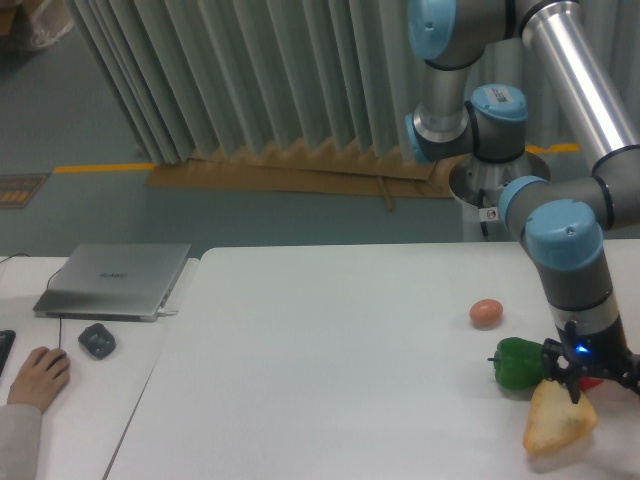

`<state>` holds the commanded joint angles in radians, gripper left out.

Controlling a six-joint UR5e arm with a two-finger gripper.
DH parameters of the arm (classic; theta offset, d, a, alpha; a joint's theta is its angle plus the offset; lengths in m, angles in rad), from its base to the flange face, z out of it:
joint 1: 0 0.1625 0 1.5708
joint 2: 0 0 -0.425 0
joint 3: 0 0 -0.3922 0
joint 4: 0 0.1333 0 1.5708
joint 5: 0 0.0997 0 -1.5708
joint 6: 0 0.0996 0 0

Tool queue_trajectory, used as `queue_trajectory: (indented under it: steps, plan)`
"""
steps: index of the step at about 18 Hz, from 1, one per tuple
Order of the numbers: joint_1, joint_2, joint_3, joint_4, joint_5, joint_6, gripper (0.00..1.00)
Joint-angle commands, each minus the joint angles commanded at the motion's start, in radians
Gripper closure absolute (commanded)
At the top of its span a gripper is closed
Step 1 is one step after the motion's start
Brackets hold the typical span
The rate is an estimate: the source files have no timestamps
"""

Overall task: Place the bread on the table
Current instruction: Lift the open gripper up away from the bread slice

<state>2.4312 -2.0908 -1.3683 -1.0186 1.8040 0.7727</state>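
A hand rests beside a mouse on the side desk, with a closed laptop behind. On the table, an egg lies left of the arm. A green pepper sits just left of the gripper, whose jaws are spread and free of the bread. The bread lies on the table near its front right edge, long axis slanting from lower left to upper right, narrow end upward toward the gripper.
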Motion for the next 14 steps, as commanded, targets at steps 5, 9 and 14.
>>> queue_trajectory:
  steps: [5,9,14]
  plan:
    - [0.054,-0.006,0.008,-0.002,-0.003,0.075,0.0]
    - [0.078,-0.026,0.017,-0.002,0.003,0.062,0.0]
    - [0.091,-0.028,0.024,-0.003,0.003,0.065,0.0]
